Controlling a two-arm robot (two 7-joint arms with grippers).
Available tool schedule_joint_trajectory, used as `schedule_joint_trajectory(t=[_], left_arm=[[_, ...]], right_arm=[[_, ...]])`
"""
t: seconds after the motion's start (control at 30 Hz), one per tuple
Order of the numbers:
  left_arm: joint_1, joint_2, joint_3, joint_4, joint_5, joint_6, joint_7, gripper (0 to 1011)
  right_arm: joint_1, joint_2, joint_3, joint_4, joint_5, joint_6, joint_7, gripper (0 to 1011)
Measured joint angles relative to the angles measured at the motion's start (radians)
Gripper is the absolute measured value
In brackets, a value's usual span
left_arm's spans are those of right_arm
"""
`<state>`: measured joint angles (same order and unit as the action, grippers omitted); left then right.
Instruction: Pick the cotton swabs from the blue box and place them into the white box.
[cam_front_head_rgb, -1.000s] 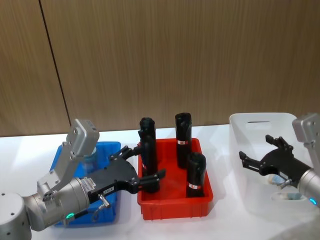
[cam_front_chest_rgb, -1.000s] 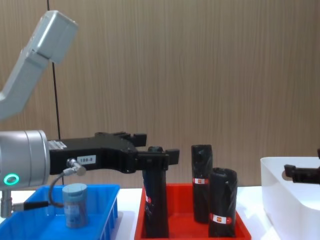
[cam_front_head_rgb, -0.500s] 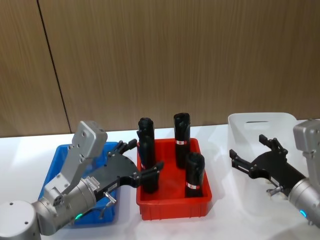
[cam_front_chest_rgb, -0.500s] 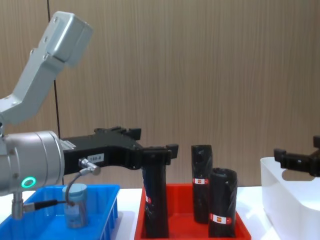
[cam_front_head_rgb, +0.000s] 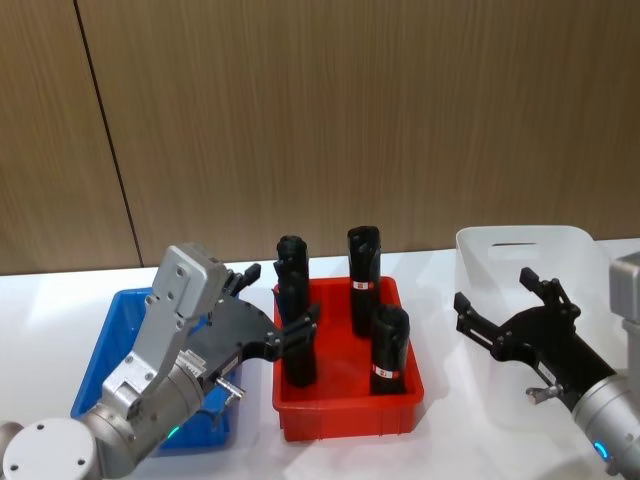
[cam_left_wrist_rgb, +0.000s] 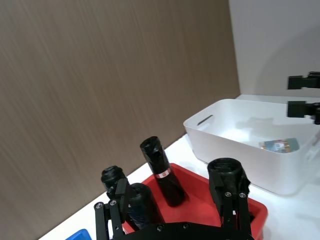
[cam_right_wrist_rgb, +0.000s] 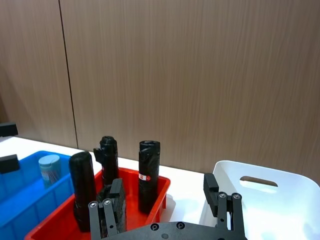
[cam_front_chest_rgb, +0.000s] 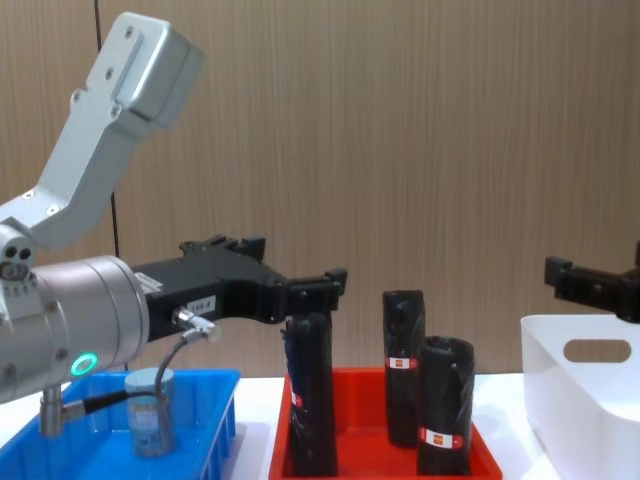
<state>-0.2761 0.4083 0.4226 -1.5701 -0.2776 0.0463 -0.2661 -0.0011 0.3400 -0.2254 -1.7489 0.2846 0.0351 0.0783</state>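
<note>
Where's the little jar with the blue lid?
The cotton swab jar stands upright in the blue box on the robot's left, beside the red tray, lower than the open left claw.

Cotton swabs (cam_front_chest_rgb: 150, 422) in left bin (cam_front_chest_rgb: 226, 420); tray (cam_front_chest_rgb: 352, 386) beside

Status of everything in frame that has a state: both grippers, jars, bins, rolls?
left gripper: open, empty, above the red tray's left side.
right gripper: open, empty, above the white box.
cotton swab jar: upright, lid on, in the blue box.
second cotton swab jar: lying flat in the white box.
black rolls: four, upright in the red tray.
</note>
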Motion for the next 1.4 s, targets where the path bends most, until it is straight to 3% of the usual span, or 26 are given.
schedule_joint_trajectory(t=[0.5, 0.7, 1.4], left_arm=[[0.03, -0.02, 0.025, -0.044, 0.059, -0.025, 0.194, 1004], [0.038, -0.025, 0.031, -0.055, 0.074, -0.032, 0.243, 1004], [0.039, -0.026, 0.032, -0.057, 0.077, -0.033, 0.255, 1004]], right_arm=[[-0.014, -0.003, 0.0, -0.018, 0.003, -0.002, -0.012, 1002], [-0.014, -0.003, 0.0, -0.018, 0.003, -0.002, -0.012, 1002], [-0.012, -0.003, 0.0, -0.016, 0.005, 0.002, -0.004, 1002]])
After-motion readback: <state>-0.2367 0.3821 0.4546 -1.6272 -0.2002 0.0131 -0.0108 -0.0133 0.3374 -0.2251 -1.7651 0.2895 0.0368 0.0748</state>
